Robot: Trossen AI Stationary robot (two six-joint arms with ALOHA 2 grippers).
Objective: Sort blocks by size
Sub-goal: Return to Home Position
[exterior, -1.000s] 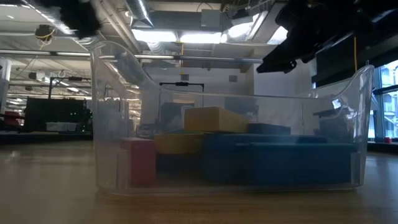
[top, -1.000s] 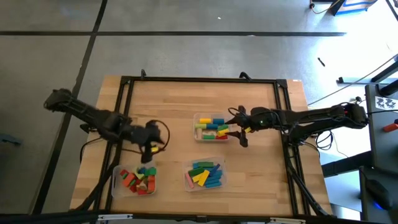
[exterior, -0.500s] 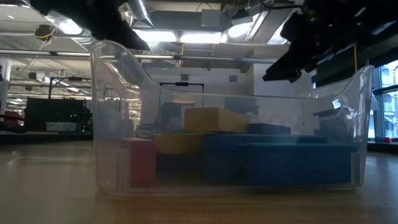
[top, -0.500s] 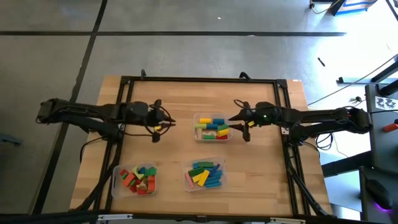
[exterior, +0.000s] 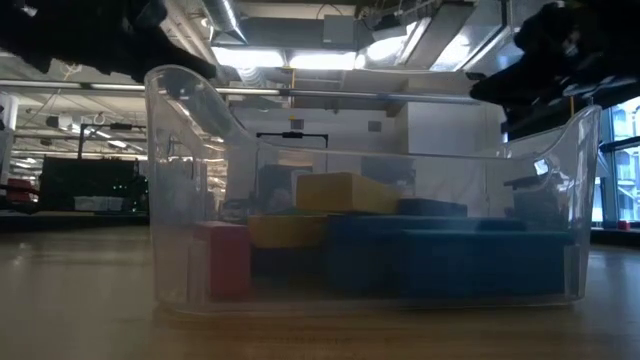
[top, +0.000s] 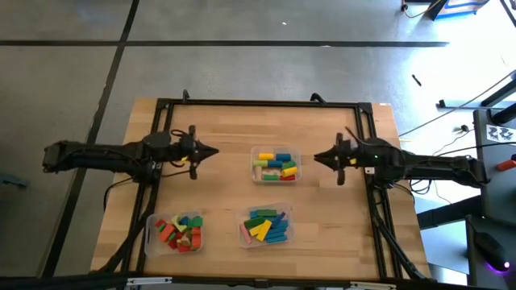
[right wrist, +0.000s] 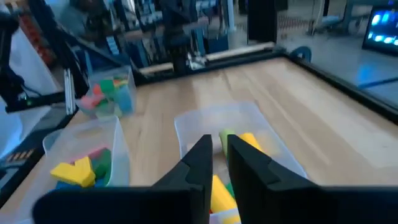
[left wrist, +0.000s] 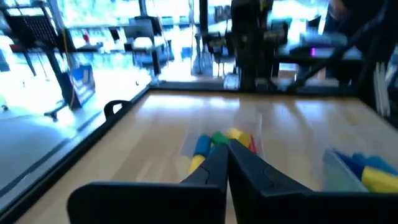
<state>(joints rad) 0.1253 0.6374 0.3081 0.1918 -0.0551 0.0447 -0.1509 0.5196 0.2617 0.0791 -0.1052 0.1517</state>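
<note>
Since no small painted wooden blocks (top: pixel 272 166) lie loose on the light wooden table (top: pixel 226 129), sorting looks finished and only the return to rest remains, I'd judge. All blocks sit in 3 clear plastic rectangular trays: the upper centre tray (top: pixel 298 180) with yellow, green, blue and red pieces, the lower left tray (top: pixel 150 242) with red, orange and green pieces, and the lower centre tray (top: pixel 243 236) with blue, yellow and green ones. The left gripper (top: pixel 211 151) hangs over bare wood just left of the upper centre tray, its claw pinched narrow and holding nothing. The right gripper (top: pixel 316 159) hangs just right of that tray, its claw also narrow, with only a slit in its wrist view, and empty. The 2 claws point at each other with the tray between them. To finish well, draw each arm straight back toward its own side at this height, clear of the tray rims and the black metal frame rail (top: pixel 258 103). Keep both claws narrow so nothing snags, and make no sideways swing. The main risk is nudging the upper centre tray, the 1 nearest both tips.
</note>
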